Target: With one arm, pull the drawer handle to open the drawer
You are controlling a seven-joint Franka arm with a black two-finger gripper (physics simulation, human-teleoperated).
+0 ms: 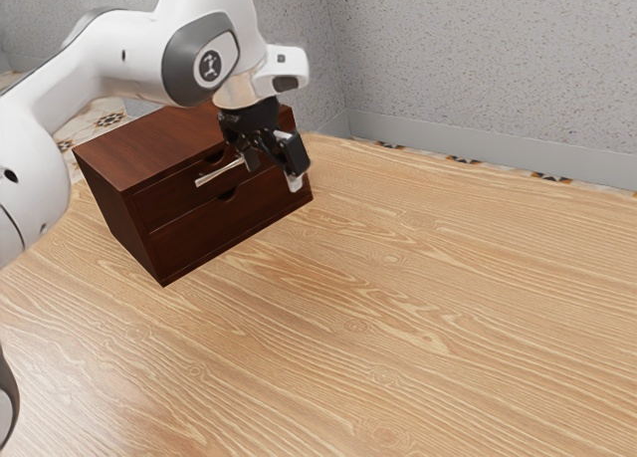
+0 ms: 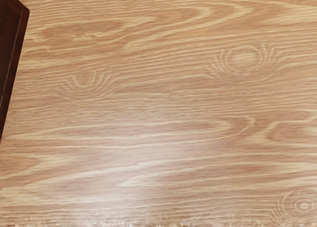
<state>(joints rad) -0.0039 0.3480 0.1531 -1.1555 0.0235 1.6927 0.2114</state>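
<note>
A dark brown cabinet (image 1: 149,148) with two drawers stands on the wooden table (image 1: 418,308) at the exterior view's left. The upper drawer (image 1: 179,196) carries a thin metal handle (image 1: 219,175); its front looks flush with the lower drawer (image 1: 224,230). My black gripper (image 1: 271,171) hangs in front of the upper drawer, at the handle's end toward the exterior view's right. Its fingers (image 1: 295,161) stand apart and open, with the handle's end beside one finger and not clamped. In the wrist view a dark corner of the cabinet (image 2: 9,54) shows beside bare table wood (image 2: 173,113).
A grey speckled wall (image 1: 478,49) with a baseboard runs behind the table. Patterned floor tiles (image 1: 100,118) show behind the cabinet. Open table surface stretches from the cabinet toward the exterior view's right and front.
</note>
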